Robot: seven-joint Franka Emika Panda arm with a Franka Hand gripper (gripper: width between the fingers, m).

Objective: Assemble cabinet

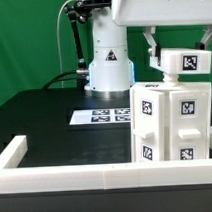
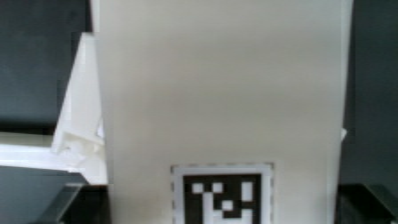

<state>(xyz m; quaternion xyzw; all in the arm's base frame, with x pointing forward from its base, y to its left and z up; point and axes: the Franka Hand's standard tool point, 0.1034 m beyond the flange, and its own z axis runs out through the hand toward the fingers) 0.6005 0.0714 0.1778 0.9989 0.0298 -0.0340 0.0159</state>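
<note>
The cabinet (image 1: 171,121) stands at the lower right of the exterior view. A small block (image 1: 184,62) sits at its top, upper right; whether they touch is unclear. Both look stiff, light and smooth, probably slippery, so the block's 2 plain side faces seem the best hold. The hand (image 1: 179,47) straddles the block, 1 finger per side. It is pinching. The black desk (image 1: 44,112) carries the marker board (image 1: 102,116) near the centre.
</note>
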